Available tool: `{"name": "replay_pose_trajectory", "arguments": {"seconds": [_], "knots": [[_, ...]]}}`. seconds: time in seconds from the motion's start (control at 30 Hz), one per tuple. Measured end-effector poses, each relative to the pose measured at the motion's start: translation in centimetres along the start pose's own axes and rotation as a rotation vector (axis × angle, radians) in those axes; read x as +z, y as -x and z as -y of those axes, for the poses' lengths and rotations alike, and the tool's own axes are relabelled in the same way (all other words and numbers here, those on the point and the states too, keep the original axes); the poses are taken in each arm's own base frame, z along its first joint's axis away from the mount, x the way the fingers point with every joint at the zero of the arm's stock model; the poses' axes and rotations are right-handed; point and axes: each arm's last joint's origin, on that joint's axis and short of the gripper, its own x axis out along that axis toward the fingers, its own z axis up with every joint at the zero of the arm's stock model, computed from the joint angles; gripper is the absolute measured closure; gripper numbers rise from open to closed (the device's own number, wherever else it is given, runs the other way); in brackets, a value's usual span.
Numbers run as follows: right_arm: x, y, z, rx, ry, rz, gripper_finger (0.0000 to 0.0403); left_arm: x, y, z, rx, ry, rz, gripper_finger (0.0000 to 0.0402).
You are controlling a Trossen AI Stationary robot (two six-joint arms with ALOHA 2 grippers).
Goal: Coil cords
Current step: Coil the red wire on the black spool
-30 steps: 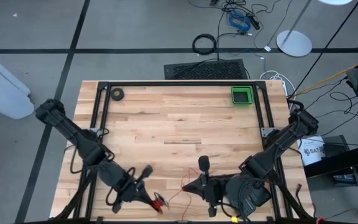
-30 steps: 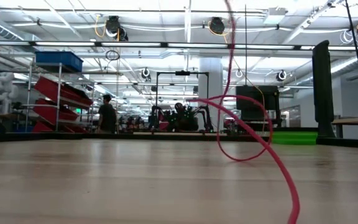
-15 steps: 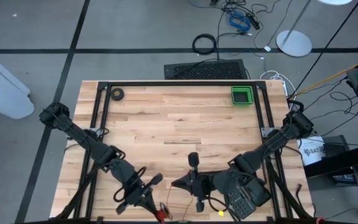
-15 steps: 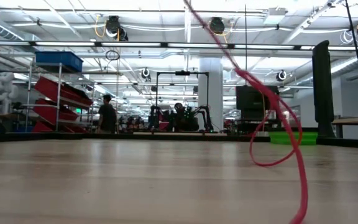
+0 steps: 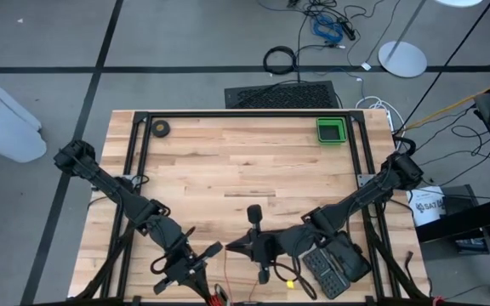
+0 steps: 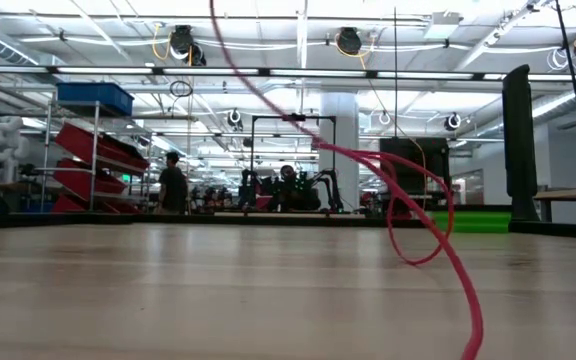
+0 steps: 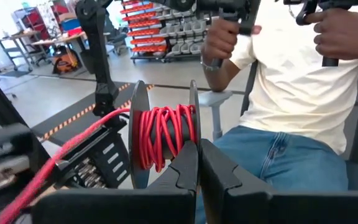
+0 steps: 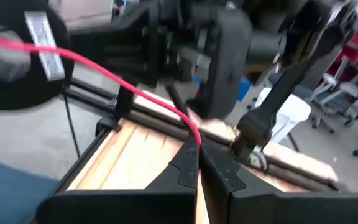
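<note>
Pinching the spool of cords in my closed left gripper, I feed red wire across to my shut right gripper, which clamps it taut for winding.

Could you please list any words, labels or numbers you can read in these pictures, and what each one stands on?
"SAT": partial print on the white box beside the table's right edge; the rest is cut off.
Label on the dark spool in the right wrist view: too blurred to read.
Nothing else legible.
</note>
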Motion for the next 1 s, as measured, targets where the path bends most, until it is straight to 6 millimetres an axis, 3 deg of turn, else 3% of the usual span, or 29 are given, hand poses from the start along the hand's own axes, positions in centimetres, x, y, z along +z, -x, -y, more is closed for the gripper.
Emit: {"name": "replay_pose_trajectory", "arguments": {"seconds": [0.4,0.57,1.0], "knots": [[4.1,2.2,-1.8,0.048,0.050,0.115,0.0403,-0.3,0.2,-0.7,0.049,0.016,-0.019,0.0395],[4.8,2.5,-2.1,0.056,0.061,0.142,0.0403,-0.6,0.6,-1.6,0.078,0.065,-0.029,0.0395],[3.6,-0.6,-1.3,0.007,0.056,0.101,0.0403,-2.2,0.0,-2.8,0.110,0.108,-0.063,0.0395]]}}
